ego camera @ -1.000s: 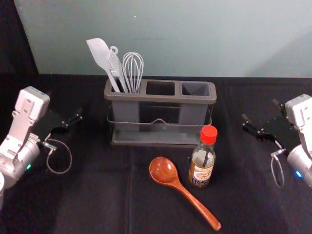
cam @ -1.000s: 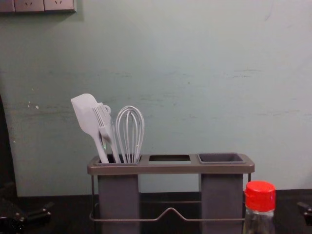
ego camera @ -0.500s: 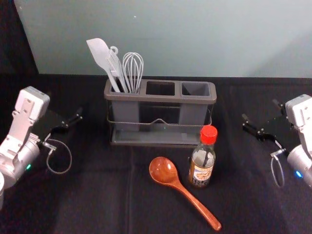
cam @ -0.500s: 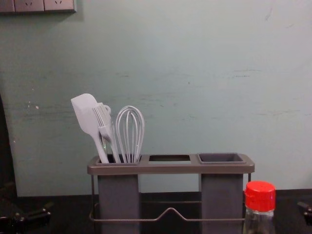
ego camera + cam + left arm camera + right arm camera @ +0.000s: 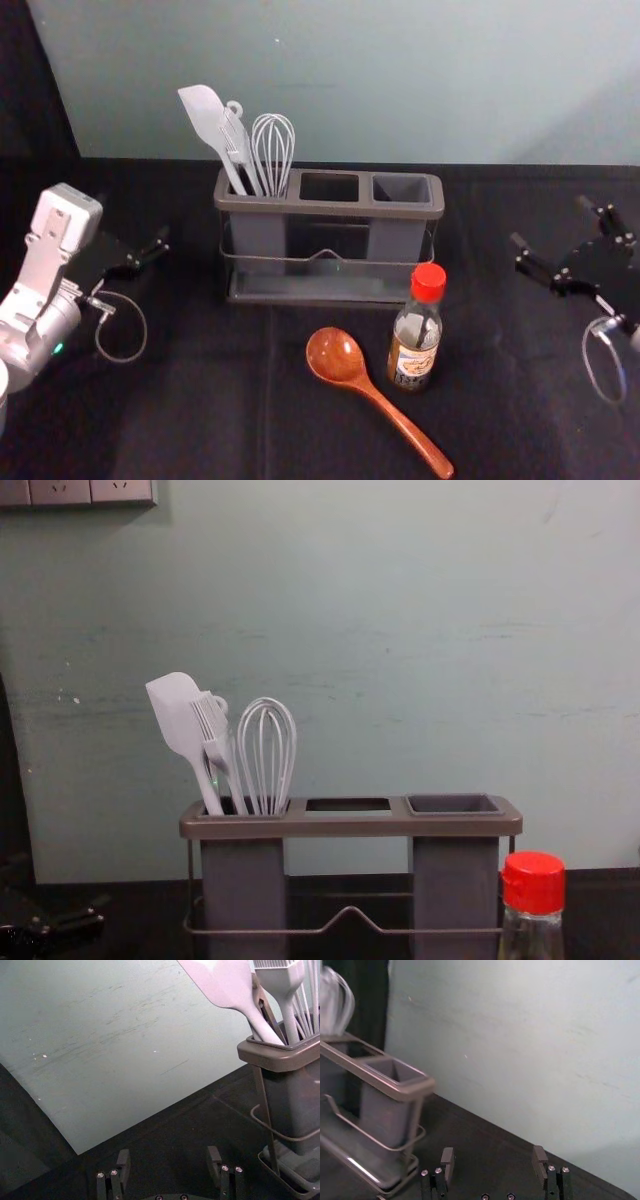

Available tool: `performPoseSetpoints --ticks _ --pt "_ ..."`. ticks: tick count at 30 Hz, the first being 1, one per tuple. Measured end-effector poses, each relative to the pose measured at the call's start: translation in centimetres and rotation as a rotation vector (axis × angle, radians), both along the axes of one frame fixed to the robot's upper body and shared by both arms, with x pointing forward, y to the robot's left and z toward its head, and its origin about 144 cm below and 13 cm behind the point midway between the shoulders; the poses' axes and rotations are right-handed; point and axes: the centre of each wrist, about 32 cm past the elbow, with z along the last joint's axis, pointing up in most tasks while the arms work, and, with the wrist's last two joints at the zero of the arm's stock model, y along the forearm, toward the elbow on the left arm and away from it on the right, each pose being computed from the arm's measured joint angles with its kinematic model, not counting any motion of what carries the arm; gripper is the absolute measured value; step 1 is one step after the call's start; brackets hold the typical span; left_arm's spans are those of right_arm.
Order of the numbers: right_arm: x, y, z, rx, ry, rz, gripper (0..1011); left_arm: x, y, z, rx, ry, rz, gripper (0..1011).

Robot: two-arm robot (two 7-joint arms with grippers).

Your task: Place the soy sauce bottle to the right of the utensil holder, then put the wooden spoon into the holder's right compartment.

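Over the black cloth (image 5: 200,430), toward the head view's right edge: the right gripper (image 5: 549,221), well apart from the soy sauce bottle (image 5: 414,340) and off to the right of the utensil holder (image 5: 240,207). Spread wide, both fingers, with a broad gap between in the right wrist view. At the head view's left, low over the cloth: the left gripper (image 5: 133,220), also spread wide, well apart from the holder's left end.

Upright on the cloth, in front of the holder near its right end: the bottle, with a red cap (image 5: 428,282) and a printed label (image 5: 412,362). Just beside it, to its left: the wooden spoon (image 5: 337,357), lying flat on the cloth in front of the holder. Bowl toward the holder; handle slanting toward the near right, passing in front of the bottle.

Across the holder's top, three openings in a row, the right compartment (image 5: 402,187) open at the top. Standing in the left compartment: a spatula (image 5: 180,715) leaning left, a brush (image 5: 214,735) and a whisk (image 5: 267,755). Along the holder's front, a thin wire rail (image 5: 349,910); underneath, a shallow tray (image 5: 310,289). Behind it all, a pale grey-green wall (image 5: 400,80), with socket plates (image 5: 62,491) at the chest view's upper left.
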Motion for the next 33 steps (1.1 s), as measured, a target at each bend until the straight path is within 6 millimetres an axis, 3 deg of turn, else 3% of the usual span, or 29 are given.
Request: performPoseSetpoints --ticks 16,26,33 --pt "-5.8 -3.0 2.3 0.183 0.084 0.264 1002 0.0 0.0 0.0 0.000 0.000 0.000 1005" --pt "-6.2 -2.4 2.1 0.180 0.199 0.479 1003 0.0 0.0 0.0 0.000 0.000 0.000 1005" --pt "-5.6 -1.2 1.4 0.171 0.242 0.521 1003 0.0 0.0 0.0 0.000 0.000 0.000 1005"
